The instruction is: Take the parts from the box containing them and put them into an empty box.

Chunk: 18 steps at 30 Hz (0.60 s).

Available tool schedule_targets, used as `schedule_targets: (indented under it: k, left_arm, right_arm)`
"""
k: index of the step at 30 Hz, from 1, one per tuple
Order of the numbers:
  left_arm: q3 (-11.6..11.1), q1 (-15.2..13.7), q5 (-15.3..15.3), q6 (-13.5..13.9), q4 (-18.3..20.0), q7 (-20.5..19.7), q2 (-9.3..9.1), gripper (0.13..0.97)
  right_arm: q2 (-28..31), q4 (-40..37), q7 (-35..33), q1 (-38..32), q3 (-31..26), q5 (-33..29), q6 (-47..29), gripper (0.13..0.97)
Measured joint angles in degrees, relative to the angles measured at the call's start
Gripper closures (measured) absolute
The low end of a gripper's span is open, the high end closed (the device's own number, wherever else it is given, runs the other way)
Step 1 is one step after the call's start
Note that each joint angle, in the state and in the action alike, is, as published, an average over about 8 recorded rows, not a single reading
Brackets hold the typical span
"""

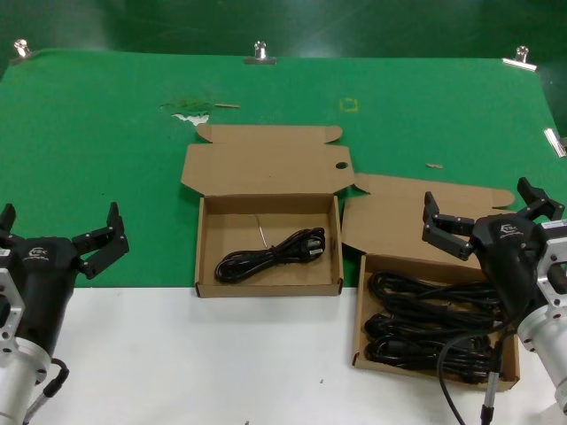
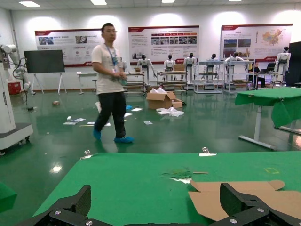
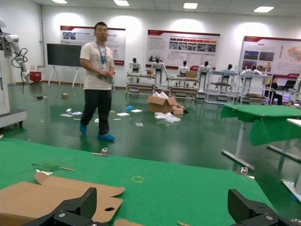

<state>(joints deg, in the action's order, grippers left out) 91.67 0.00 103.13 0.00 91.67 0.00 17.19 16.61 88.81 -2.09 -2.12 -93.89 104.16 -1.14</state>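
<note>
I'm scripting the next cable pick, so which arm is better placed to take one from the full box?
Right. The right gripper hangs open above the lid of the box containing them, just beyond the parts. The left gripper sits far off.

Black coiled parts (image 1: 434, 328) (boxed) (image 1: 363, 354)

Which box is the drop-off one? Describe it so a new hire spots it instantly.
On the green cloth, two open cardboard boxes sit side by side at the edge of the white tabletop. Take the box on the left. It holds a single coiled black cable and has a round hole in its lid, whereas the neighbouring box is packed with cables.
</note>
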Motion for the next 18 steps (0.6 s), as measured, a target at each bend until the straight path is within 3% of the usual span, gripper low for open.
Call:
schedule_targets:
  k: [18]
  left_arm:
    - [0.0, 0.0, 0.0, 0.0, 0.0, 0.0, 0.0, 0.132]
  right_arm:
    - [0.0, 0.0, 0.0, 0.0, 0.0, 0.0, 0.0, 0.129]
